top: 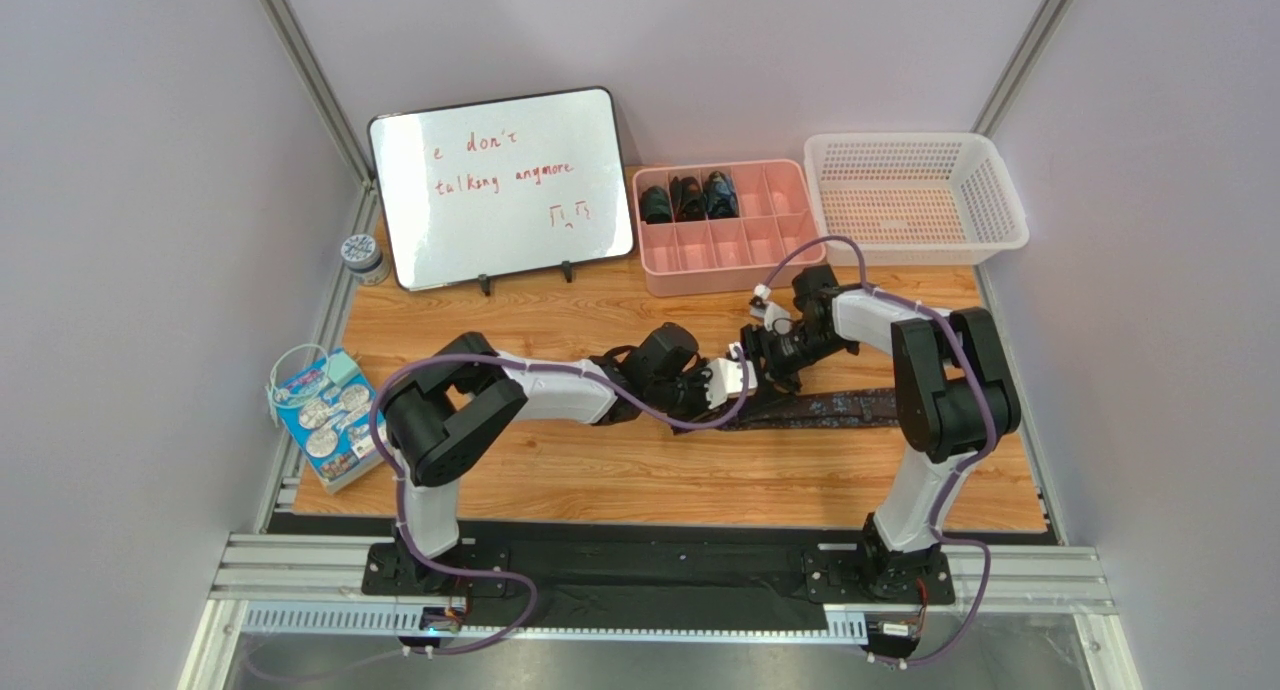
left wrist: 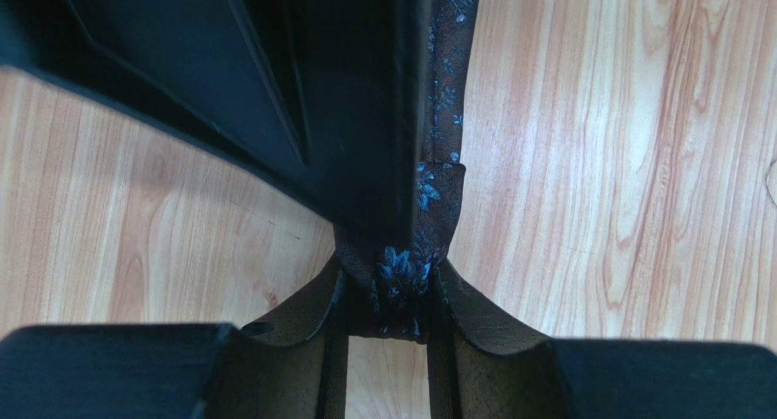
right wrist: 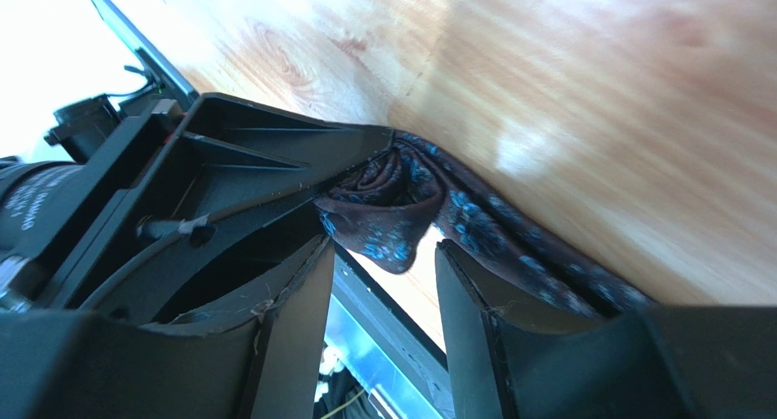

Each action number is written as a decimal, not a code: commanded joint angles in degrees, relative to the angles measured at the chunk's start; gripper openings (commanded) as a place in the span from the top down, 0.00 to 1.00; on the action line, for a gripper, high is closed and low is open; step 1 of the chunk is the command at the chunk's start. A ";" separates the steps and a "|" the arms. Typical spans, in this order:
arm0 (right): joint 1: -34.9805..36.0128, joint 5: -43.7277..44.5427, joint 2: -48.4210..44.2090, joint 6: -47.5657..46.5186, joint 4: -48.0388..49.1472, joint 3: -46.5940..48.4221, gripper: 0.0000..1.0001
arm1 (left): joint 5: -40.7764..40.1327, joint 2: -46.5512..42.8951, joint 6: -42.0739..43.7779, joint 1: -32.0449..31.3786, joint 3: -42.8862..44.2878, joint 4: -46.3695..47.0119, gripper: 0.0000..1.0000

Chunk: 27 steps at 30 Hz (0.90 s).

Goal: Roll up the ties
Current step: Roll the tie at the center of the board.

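Only wrist views show left gripper [left wrist: 392, 296] pinching the tie [left wrist: 444, 118].

One loose tie [top: 845, 408], three rolled ties [top: 687, 198], one tray [top: 751, 249], one basket [top: 917, 198]

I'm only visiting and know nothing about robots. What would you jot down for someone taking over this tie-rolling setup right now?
Left jaws: shut on the loosely curled end of the tie.
Right jaws: open, at that curl.
The rest of it lies flat on the table.
Done: three rolled ties sit in the pink tray.
Left: finish rolling this tie, then probably tray it.
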 commanded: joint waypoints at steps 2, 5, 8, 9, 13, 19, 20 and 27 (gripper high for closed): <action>1.68 -0.80 2.18 1.58 4.92 -0.42 0.55 | -5.57 2.93 0.14 -0.67 1.34 -14.88 0.88; 1.76 1.92 4.03 0.36 4.58 0.46 0.77 | -5.22 2.67 0.14 -0.58 1.26 -15.32 0.84; 1.50 4.99 4.82 -0.44 4.40 0.55 1.00 | -4.08 2.15 -0.56 -0.41 0.21 -14.53 0.67; 1.50 6.14 5.09 -1.22 4.14 0.46 1.00 | -3.47 1.71 -1.43 0.12 -0.58 -12.26 0.62; 0.62 10.02 7.02 -2.02 3.70 0.11 1.00 | 6.34 -1.45 -6.00 2.93 -7.17 0.65 0.38; 0.36 14.32 9.92 -2.37 2.64 0.98 1.00 | 11.47 1.42 -11.88 3.82 -16.94 29.84 0.11; 0.44 15.29 10.53 -2.46 2.38 1.25 1.00 | 11.22 2.48 -12.59 3.90 -16.24 32.82 0.11; 1.41 15.91 11.24 -2.46 2.55 1.51 1.00 | 11.83 9.17 -10.15 3.38 -13.42 38.74 0.26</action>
